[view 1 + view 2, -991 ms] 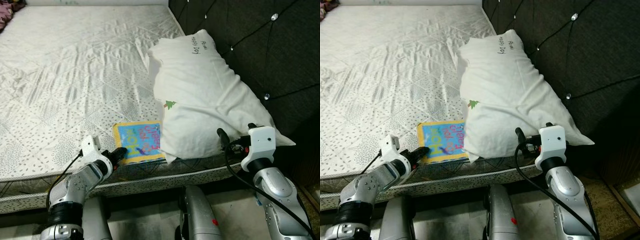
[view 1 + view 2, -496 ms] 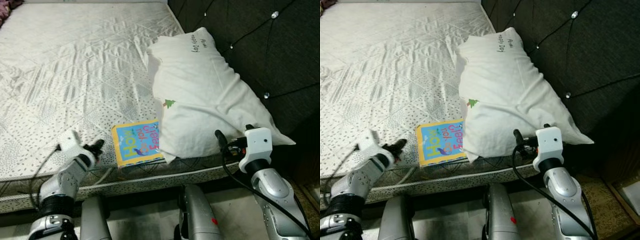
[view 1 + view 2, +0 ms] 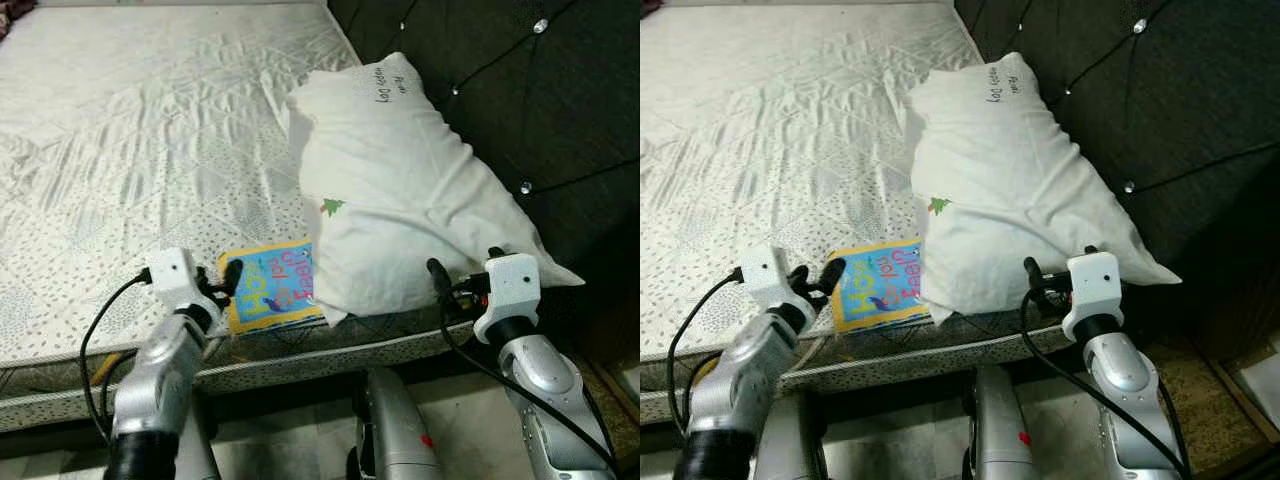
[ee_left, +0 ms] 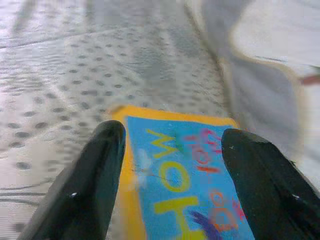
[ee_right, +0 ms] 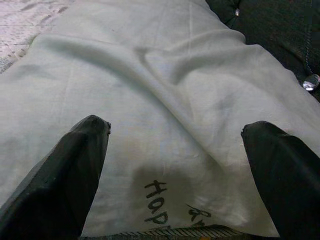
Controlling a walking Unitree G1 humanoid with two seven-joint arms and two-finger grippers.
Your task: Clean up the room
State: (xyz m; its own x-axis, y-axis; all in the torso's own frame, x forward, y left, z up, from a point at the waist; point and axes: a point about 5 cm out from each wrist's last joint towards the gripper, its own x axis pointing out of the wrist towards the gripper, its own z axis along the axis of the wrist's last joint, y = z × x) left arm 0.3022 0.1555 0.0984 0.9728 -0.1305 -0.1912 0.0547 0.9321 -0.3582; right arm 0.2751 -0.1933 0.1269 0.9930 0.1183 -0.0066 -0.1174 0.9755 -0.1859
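1. A white quilted mattress [image 3: 150, 130] covers most of the scene, its near edge running across in front of the robot, with small dotted patches in the stitching.
2. The left gripper [image 3: 226, 278] sits at the near edge of the mattress, just beside the left side of a book; its two black fingers [image 4: 95, 175] are spread apart with nothing between them, and in the left wrist view they frame the book's far end.
3. The book [image 3: 272, 285] lies flat on the mattress near the edge, with a yellow border, a blue cover and coloured letters. Its right side is tucked under the pillow's lower corner.
4. A white pillow [image 3: 400, 200] lies slanted along the right side of the bed, against the dark tufted headboard [image 3: 520, 100]. It carries a small green tree mark and handwriting near its far end.
5. The right gripper [image 3: 450, 285] is at the pillow's near end, fingers [image 5: 65, 175] wide open and empty, the fabric with dark lettering just ahead of them.
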